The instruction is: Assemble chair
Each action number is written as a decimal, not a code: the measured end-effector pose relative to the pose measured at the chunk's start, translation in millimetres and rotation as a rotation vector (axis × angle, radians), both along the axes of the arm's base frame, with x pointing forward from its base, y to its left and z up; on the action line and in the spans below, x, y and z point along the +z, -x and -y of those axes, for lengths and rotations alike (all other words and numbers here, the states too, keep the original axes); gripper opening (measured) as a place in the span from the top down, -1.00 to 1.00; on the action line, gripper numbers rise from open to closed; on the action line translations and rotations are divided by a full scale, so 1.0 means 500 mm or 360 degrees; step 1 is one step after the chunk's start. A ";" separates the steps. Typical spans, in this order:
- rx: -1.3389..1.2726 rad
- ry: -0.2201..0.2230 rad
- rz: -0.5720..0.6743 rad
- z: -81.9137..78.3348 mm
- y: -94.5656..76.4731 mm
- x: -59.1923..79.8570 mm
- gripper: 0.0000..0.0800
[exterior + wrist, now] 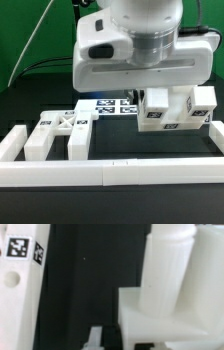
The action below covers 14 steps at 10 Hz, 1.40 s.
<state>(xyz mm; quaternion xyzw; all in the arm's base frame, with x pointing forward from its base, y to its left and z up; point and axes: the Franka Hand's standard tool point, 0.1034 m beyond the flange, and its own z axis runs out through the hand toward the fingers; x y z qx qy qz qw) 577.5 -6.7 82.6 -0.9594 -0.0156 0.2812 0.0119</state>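
My gripper (95, 339) is closed, a thin white piece between the jaws. The held chair piece is at the exterior view's right, above the table. Barred frame (55, 135) is at its left.

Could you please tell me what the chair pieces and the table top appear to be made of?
Chair pieces: probably hard plastic, matte white, judging by the blocky moulded shapes and uniform colour. Table top: black and matte, perhaps a mat or cloth. No shine shows, so the material stays uncertain.

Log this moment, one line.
gripper shut, holding a thin white piece | barred frame lying apart, exterior view's left
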 end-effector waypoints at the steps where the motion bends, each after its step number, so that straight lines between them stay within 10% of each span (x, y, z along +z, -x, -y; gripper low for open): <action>1: -0.0002 0.0001 -0.0068 -0.001 0.006 -0.005 0.92; 7: -0.0090 0.0064 -0.0534 0.072 0.062 -0.025 0.92; 14: -0.0136 0.0090 -0.0575 0.103 0.057 -0.070 0.92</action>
